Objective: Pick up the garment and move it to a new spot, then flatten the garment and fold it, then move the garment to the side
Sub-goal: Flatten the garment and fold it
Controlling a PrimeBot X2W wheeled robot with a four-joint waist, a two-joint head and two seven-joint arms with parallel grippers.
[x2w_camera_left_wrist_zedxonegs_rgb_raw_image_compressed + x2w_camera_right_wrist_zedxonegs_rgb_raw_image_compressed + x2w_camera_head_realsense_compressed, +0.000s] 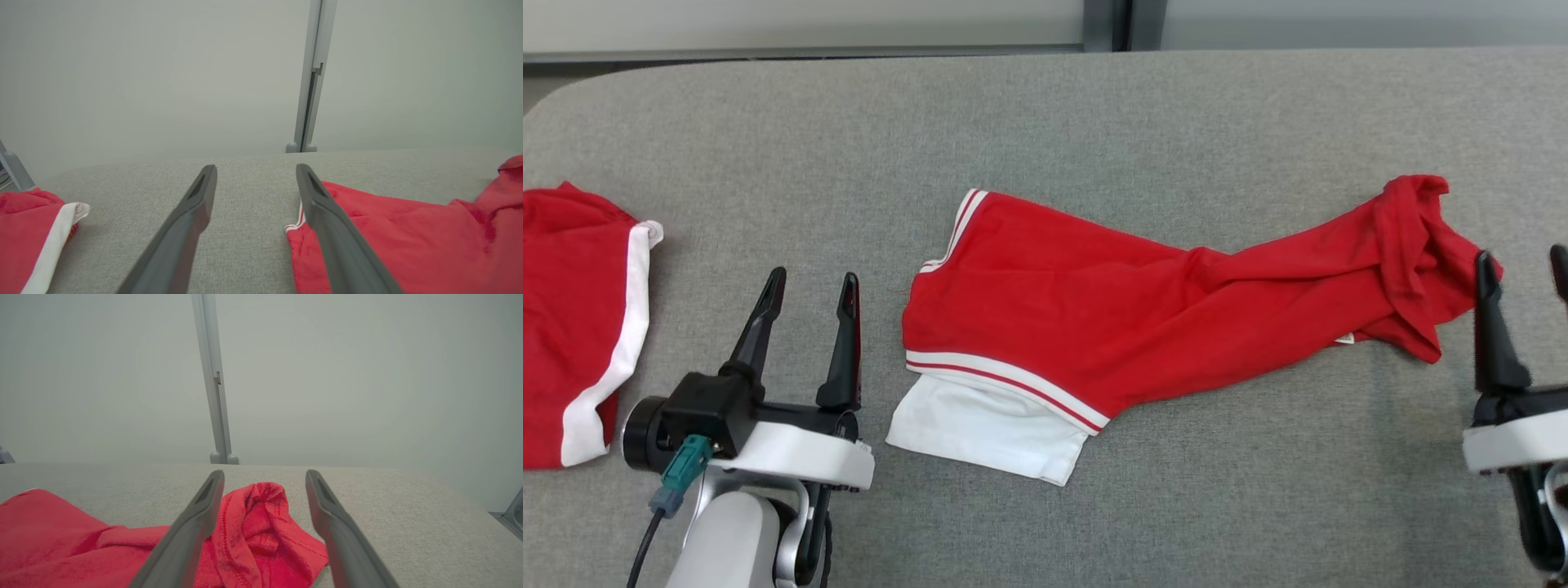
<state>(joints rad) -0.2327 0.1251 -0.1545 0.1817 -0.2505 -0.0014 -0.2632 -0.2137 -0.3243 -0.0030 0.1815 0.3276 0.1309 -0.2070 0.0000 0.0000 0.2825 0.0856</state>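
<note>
A red garment (1143,302) with white stripes and a white panel lies across the middle of the grey table (1045,114), its right end bunched up. The left wrist view has the garment's (408,237) striped edge just right of my fingers. The bunched end of the garment (261,526) lies between and beyond my fingers in the right wrist view. My left gripper (809,286) stands open to the left of the garment, apart from it. My right gripper (1523,261) is open at the garment's right end, with nothing held.
A second red piece of clothing with a white band (580,327) lies at the table's left edge, also seen as the red cloth (28,237) in the left wrist view. Grey wall panels with a vertical post (1107,24) stand behind the table.
</note>
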